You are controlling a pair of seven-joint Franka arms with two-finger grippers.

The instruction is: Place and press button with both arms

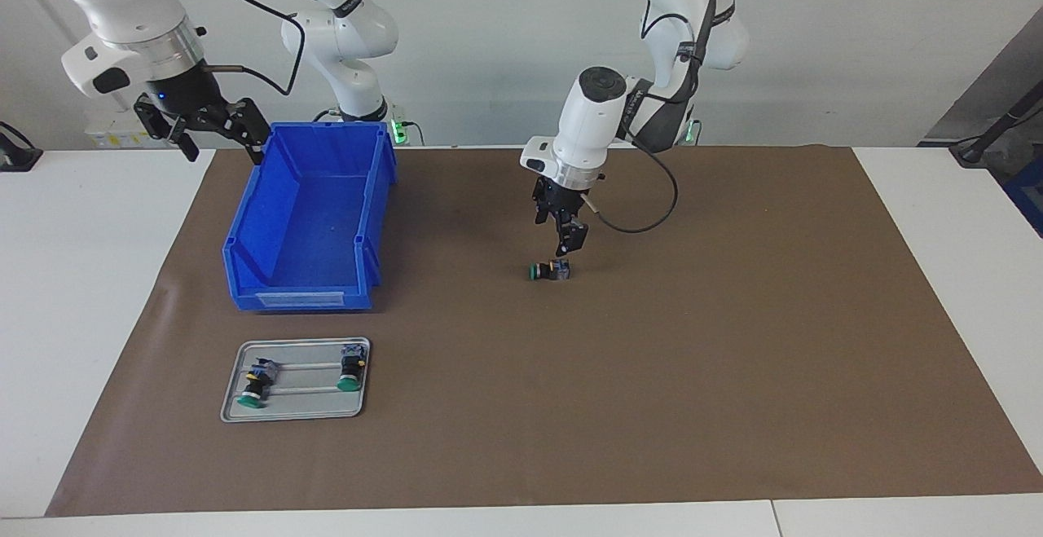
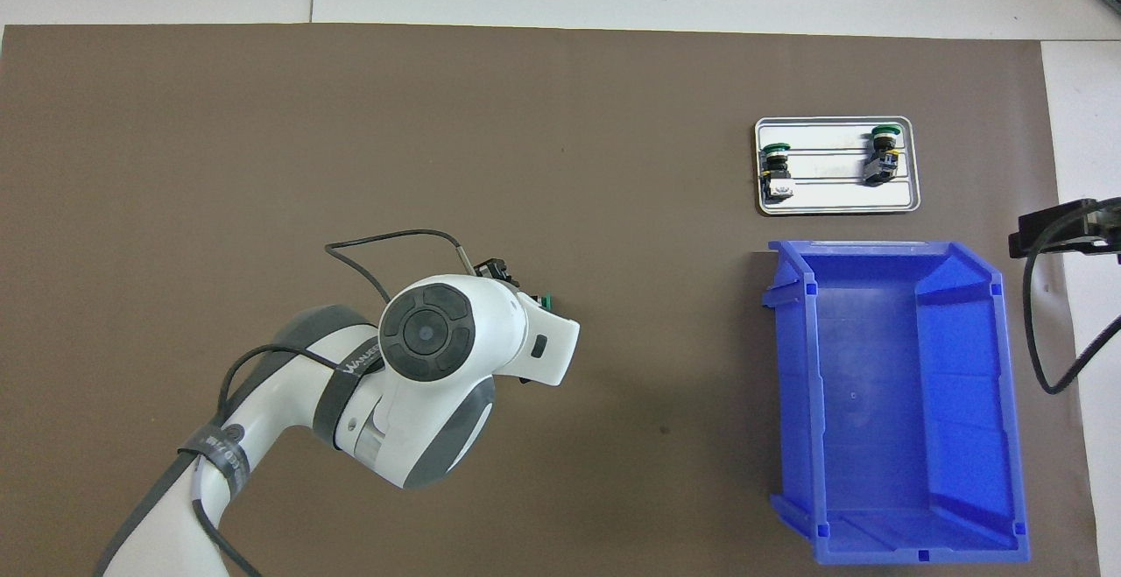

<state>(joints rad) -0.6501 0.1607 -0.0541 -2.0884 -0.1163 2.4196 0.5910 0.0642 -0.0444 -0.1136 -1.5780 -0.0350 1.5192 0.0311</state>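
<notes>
Now I'd settle my left gripper (image 1: 568, 253) squarely over the button (image 1: 548, 271); jaws open; right gripper (image 1: 213, 125) waits beside the bin (image 1: 310, 219).

High facing and overhead views, shared table (image 1: 733, 358)

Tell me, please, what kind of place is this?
Probably a robotics lab or test bench, not a home. A brown mat covers a white table, a blue parts bin stands beside a metal tray of push-buttons, and the left gripper is just above a button.
</notes>
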